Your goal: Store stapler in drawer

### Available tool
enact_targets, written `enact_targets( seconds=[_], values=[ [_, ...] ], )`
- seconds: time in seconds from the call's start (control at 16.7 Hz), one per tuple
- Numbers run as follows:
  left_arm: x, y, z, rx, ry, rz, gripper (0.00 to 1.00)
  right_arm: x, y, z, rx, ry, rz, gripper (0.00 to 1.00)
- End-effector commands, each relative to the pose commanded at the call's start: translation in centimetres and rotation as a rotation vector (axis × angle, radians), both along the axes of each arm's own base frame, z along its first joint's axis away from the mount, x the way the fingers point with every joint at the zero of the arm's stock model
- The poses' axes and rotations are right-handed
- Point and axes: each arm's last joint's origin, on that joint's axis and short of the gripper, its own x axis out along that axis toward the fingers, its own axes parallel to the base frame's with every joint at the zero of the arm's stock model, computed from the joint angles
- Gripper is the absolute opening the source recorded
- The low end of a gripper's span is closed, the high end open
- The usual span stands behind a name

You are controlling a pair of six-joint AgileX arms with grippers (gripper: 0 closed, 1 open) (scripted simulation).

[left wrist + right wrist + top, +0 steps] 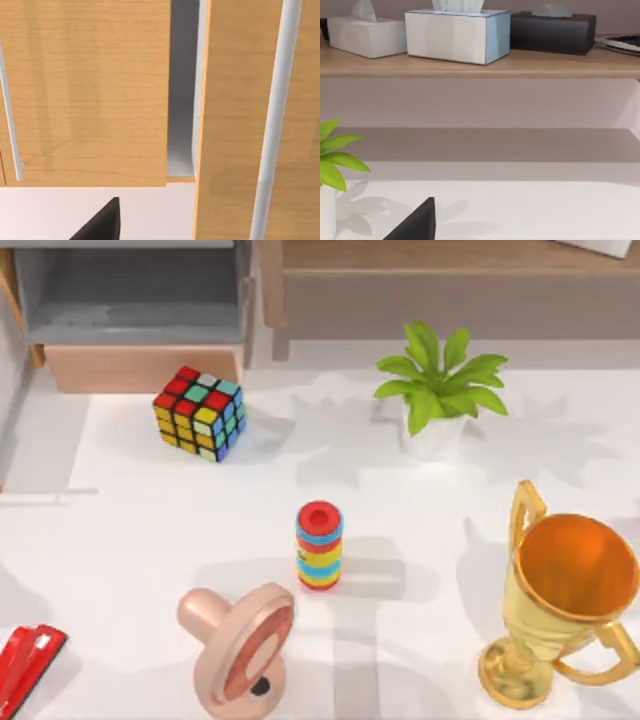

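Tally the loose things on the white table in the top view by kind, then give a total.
Bright-red stapler with black trim: 1
Multicoloured puzzle cube: 1
Green potted plant in a white pot: 1
Striped stack of coloured rings: 1
Pink round wooden object: 1
Gold trophy cup: 1
Total: 6

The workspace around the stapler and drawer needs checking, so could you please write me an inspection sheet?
Surface: white table, shadows only.
Job's things: stapler at the near left edge, partly cut off; drawer pulled open at far left, nothing seen inside.
Clutter: colour cube, potted plant, striped ring stack, pink seal stamp, gold trophy.
Grippers: fingers not judged.
Cables: nothing seen.
Surroundings: wooden shelf with tissue boxes.
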Motion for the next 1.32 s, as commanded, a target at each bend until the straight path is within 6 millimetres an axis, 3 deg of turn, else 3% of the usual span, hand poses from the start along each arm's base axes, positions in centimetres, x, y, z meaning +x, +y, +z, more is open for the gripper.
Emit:
enact_targets(
  seconds=[0.24,0.72,1.08,1.32],
  values=[
    [-1.5,0.0,0.0,0.0,0.0,0.0,1.0,0.0,0.0,0.0,0.0,0.0,0.0,1.0],
    [-1.1,0.1,0.6,-0.054,0.029,0.012,1.0,0.0,0.0,0.0,0.0,0.0,0.0,1.0],
    [0.3,-0.1,3.7,-0.301,0.166,0.08,1.0,0.0,0.0,0.0,0.0,0.0,0.0,1.0],
    [1.1,-1.8,6.7,-0.547,0.326,0.16,1.0,0.0,0.0,0.0,0.0,0.0,0.0,1.0]
  ],
)
